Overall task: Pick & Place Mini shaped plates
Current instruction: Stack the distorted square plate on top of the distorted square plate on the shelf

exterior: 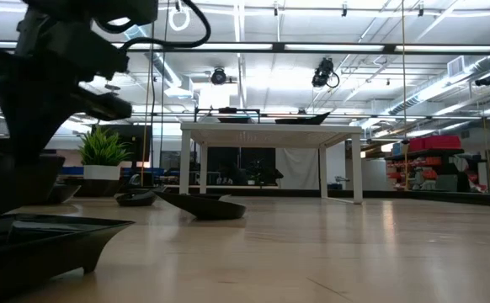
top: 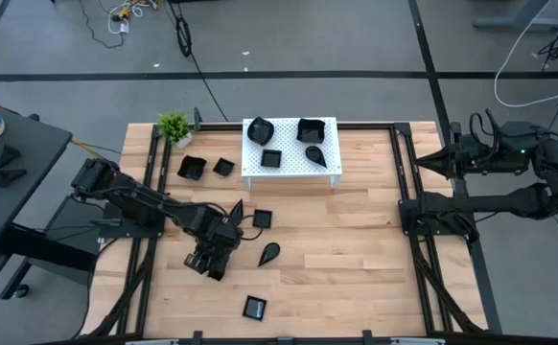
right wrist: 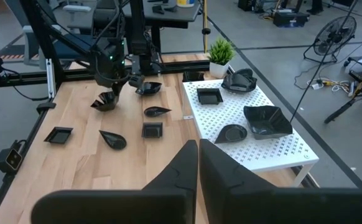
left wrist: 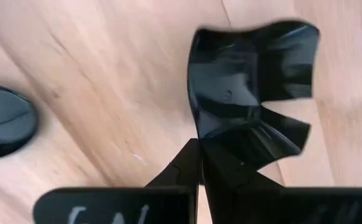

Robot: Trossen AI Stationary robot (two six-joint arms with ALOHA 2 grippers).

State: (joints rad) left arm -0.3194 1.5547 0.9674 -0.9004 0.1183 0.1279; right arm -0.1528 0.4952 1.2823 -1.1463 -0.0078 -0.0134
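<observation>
So far four small black plates (top: 309, 129) sit on the white stand (top: 291, 165), six remain on the table (top: 356, 249), one wavy plate (left wrist: 249, 93) pinched in the left gripper (top: 212, 259), while the right gripper (right wrist: 198, 163) waits closed, empty, aside.

Left arm: stretched from the table's left edge toward the middle, wrist bent down.
Left gripper (top: 223, 233): low over the table, fingers (left wrist: 231, 168) closed on a plate's (left wrist: 249, 93) rim.
Right arm: folded back at the table's right edge.
Right gripper (right wrist: 198, 152): closed, empty.
</observation>
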